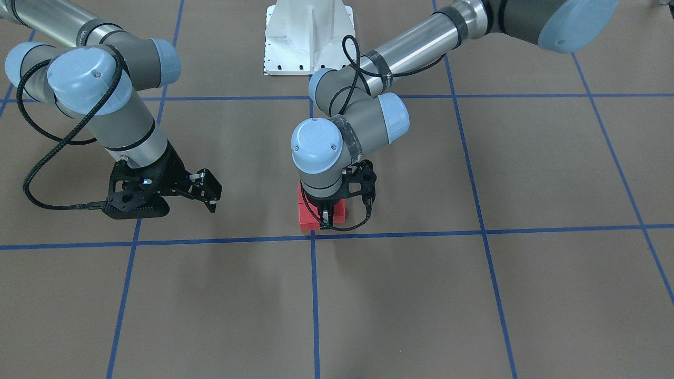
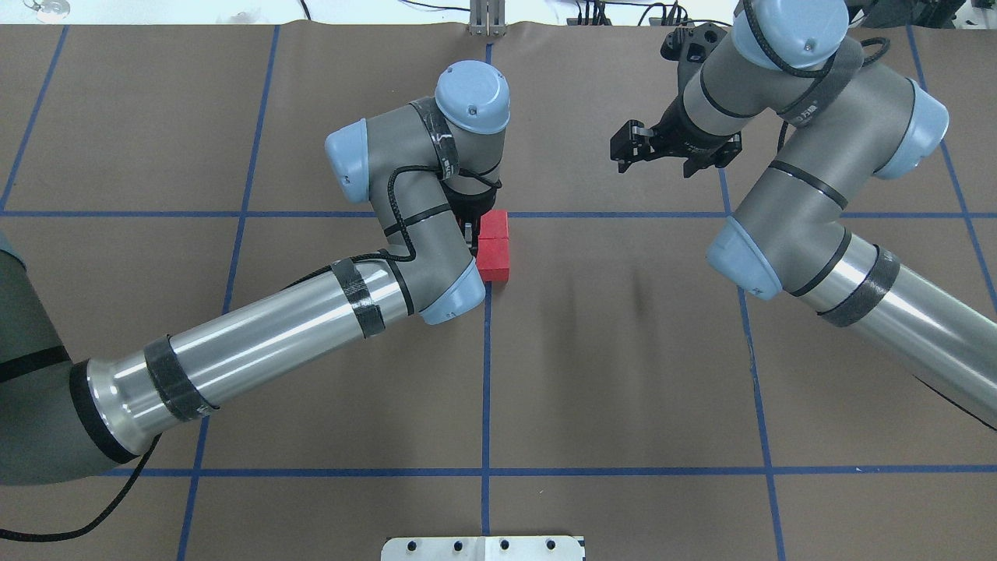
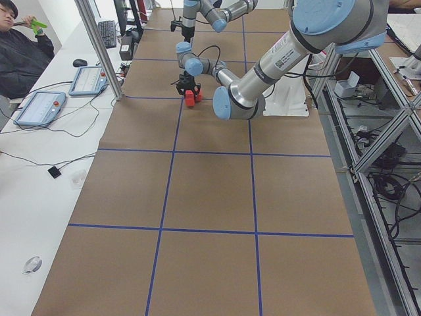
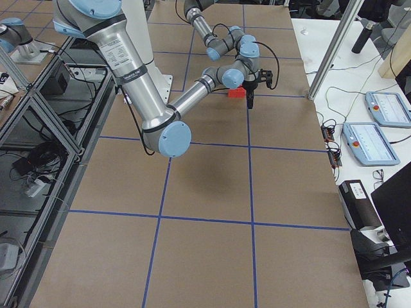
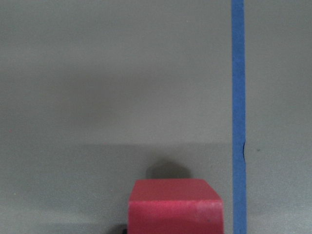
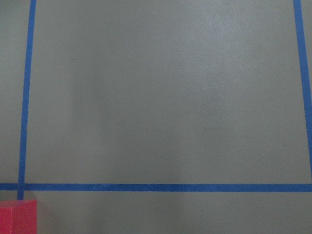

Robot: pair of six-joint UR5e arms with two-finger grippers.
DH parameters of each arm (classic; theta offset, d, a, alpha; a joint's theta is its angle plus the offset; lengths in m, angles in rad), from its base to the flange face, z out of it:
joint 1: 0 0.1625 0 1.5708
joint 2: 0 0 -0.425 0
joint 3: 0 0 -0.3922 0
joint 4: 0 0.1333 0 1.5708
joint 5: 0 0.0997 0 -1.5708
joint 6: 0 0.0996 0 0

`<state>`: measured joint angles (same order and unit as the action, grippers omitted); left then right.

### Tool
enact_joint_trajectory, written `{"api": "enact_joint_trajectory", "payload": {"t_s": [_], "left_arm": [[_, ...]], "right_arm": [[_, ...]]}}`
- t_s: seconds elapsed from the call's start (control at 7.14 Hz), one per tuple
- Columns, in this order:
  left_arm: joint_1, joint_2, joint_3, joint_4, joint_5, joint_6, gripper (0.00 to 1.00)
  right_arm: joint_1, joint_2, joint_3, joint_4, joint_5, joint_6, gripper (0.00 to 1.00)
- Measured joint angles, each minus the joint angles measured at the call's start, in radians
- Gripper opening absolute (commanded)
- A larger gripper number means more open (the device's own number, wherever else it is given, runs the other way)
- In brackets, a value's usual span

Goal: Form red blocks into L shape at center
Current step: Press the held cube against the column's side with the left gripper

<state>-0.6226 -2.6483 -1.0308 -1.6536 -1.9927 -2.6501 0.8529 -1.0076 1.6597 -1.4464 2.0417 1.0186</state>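
Observation:
Three red blocks sit together at the centre grid crossing. Two red blocks (image 2: 493,245) lie in a row beside the blue line, also seen from the front (image 1: 307,218). The third red block (image 1: 339,209) sits beside the far one, under my left gripper (image 1: 326,216), making an L. The left gripper points straight down and looks shut on this block, which fills the bottom of the left wrist view (image 5: 175,208). In the overhead view the left wrist hides it. My right gripper (image 1: 209,190) hangs open and empty, well off to the side of the blocks (image 2: 627,148).
Brown paper with blue tape grid lines (image 2: 487,374) covers the table. The white robot base plate (image 1: 308,37) is at the robot's side. A corner of a red block shows in the right wrist view (image 6: 17,217). An operator and tablets (image 3: 39,108) are beyond the table's far edge.

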Motion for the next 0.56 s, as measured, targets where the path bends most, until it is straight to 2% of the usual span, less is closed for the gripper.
{"api": "enact_joint_trajectory", "payload": {"t_s": [0.14, 0.42, 0.56], "left_arm": [[0.0, 0.0, 0.0, 0.0, 0.0, 0.0, 0.25], [0.0, -0.001, -0.001, 0.0, 0.0, 0.001, 0.34], [0.0, -0.001, -0.001, 0.0, 0.0, 0.002, 0.88]], "right_arm": [[0.0, 0.0, 0.0, 0.0, 0.0, 0.0, 0.99], [0.001, -0.001, -0.001, 0.0, 0.0, -0.001, 0.99], [0.001, -0.001, -0.001, 0.0, 0.0, -0.001, 0.99]]}}
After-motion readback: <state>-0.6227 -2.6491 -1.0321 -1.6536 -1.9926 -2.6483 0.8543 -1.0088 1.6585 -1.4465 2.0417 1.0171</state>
